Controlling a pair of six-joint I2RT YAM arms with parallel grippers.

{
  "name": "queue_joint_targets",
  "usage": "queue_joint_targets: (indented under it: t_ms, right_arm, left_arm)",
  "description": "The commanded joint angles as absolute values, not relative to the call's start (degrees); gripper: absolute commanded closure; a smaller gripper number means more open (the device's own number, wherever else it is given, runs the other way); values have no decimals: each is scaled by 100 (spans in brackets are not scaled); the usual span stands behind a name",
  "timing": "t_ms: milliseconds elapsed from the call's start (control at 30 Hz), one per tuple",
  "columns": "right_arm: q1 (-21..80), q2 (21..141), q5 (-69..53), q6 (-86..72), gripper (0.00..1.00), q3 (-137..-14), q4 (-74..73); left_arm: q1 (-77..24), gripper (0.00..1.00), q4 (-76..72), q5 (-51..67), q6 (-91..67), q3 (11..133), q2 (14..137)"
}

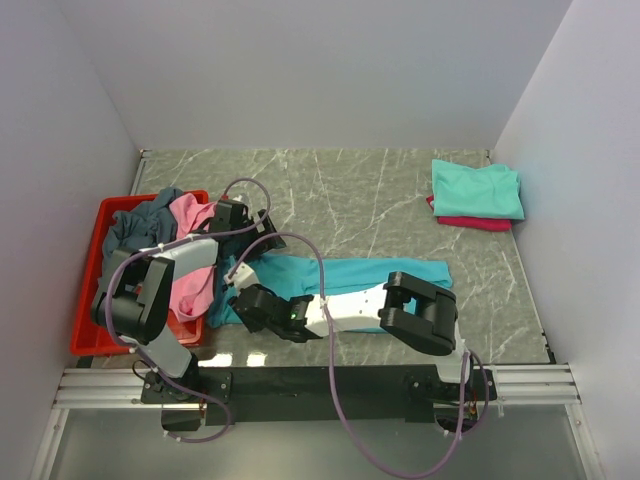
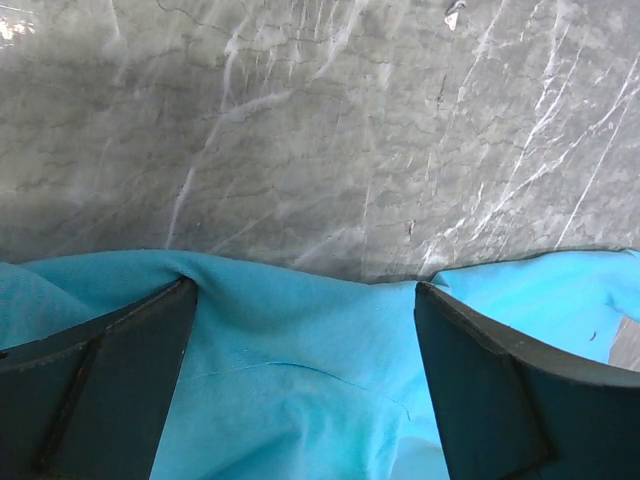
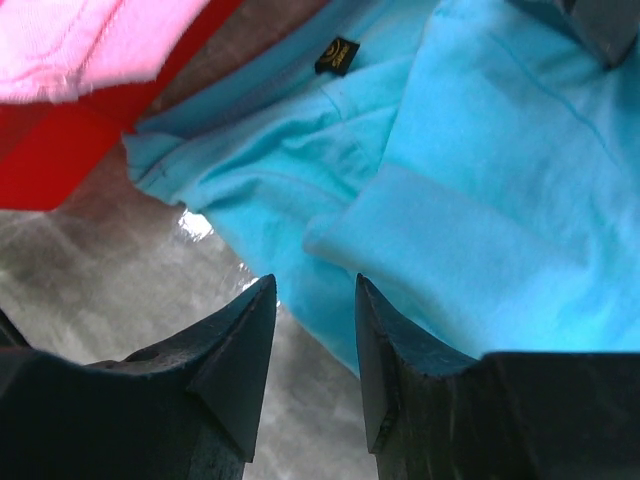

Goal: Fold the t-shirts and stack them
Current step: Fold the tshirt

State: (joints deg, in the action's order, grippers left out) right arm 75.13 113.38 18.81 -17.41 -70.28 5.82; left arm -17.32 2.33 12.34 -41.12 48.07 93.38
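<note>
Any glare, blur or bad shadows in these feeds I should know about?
Top external: even soft light, no harsh shadows, table sharp. Left wrist: pale sheen streaks on the marble, slightly soft; turquoise shirt crisp. Right wrist: one bright glare spot on the table by the shirt's edge; pink shirt washed out and blurred, top left.

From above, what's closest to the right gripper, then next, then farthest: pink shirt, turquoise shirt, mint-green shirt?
1. turquoise shirt: right beneath the right gripper.
2. pink shirt: just to its left, at the red tray.
3. mint-green shirt: folded in the far right corner.
</note>
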Motion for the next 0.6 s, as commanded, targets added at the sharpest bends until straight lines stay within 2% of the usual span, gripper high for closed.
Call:
queue_joint_targets:
  t_ms: [0,267,433,567]
  right_arm:
    - [7550,11521,2145,-1512,55,-7224,949]
    - [7559,12058,2241,-1424,54,-7638,808]
    - [7550,12120,2504,-1406,60,-7655,747]
    - [7515,12050,2584,-1476,61,-7638,712]
  left_arm:
    - [-1723,4,167,1538,-4087,4922,9405]
    - [-1705,3,229,1547,-4061,4896,9272]
    - [-1688,3,202,1564,-4078,4878,9281]
    - [-1687,3,211,1582,-4061,4860,9264]
